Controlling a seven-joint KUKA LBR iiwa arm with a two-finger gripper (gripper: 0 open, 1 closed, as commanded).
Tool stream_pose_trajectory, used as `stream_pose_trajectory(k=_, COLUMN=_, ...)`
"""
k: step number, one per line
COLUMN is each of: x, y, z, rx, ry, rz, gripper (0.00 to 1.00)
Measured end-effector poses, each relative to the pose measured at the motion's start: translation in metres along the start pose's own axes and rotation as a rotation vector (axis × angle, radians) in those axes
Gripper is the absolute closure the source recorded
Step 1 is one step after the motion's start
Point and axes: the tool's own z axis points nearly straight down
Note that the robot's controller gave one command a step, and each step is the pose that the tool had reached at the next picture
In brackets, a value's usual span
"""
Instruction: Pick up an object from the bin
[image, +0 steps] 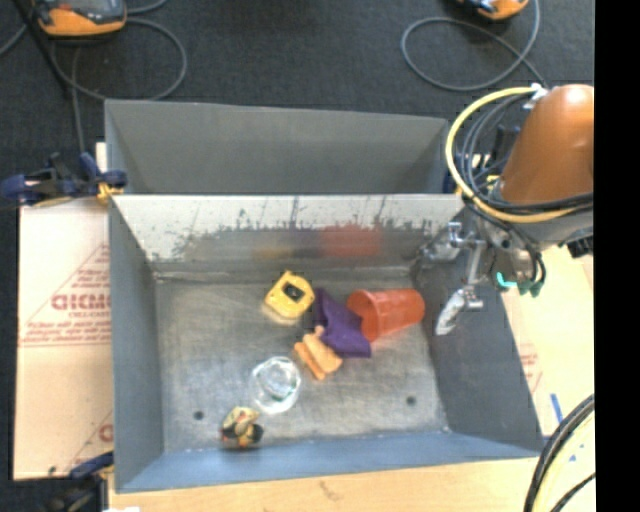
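1. camera view: the gripper (449, 310) hangs right of the centre of the frame, by the right wall of the grey bin (135, 340); whether it is open or closed i cannot tell.
2. just left of it a red cup (388, 311) lies on its side, touching a purple thing (340, 330).
3. a yellow box (289, 298) and an orange piece (317, 357) lie further left.

Looks like a robotics lab to me: grey metal bin (130, 330) sitting on pale boards (300, 50), loose cables (405, 42) trailing around, orange-capped robot arm (550, 140) alongside.
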Motion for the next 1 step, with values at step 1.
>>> stream_pose_trajectory(k=1, x=-0.0015, y=0.0003, z=-0.0044, rx=0.002, ry=-0.008, rz=-0.002, gripper=0.0)
